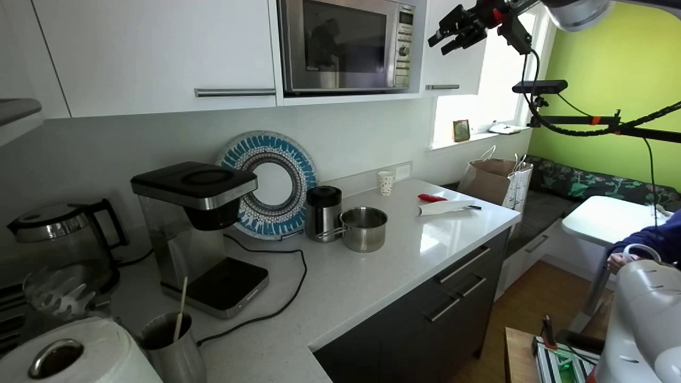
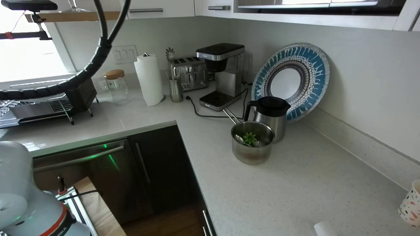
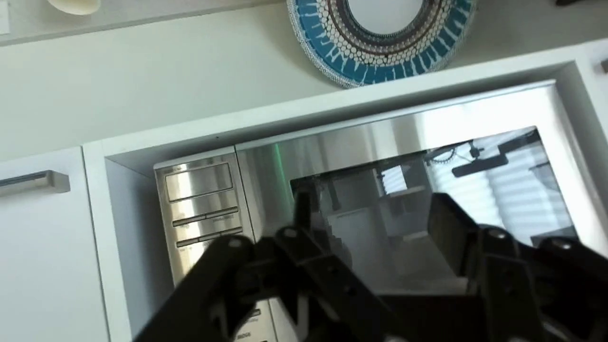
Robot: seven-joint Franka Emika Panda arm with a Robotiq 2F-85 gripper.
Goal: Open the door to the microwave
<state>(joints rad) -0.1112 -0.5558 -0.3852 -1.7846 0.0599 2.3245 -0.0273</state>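
Note:
The microwave (image 1: 404, 66) sits in a white cabinet niche in an exterior view. Its control strip is on the right. Its door (image 1: 346, 42), dark glass in a silver frame, is shut. In an exterior view only the microwave's lower edge (image 2: 305, 6) shows at the top right. The wrist view is upside down and shows the door (image 3: 403, 194) filling the middle and right, with the microwave's control strip (image 3: 199, 204) left of it. My gripper (image 1: 438, 46) is open and empty, apart from the microwave, in front of its control side. Its fingers (image 3: 372, 204) are spread before the door glass.
White cabinet doors with bar handles (image 1: 234, 92) flank the niche. Below, a coffee machine (image 1: 199, 186), a blue patterned plate (image 1: 303, 170) and a steel pot (image 1: 364, 231) stand on the counter (image 1: 330, 298). A cable (image 1: 564, 130) hangs from the arm.

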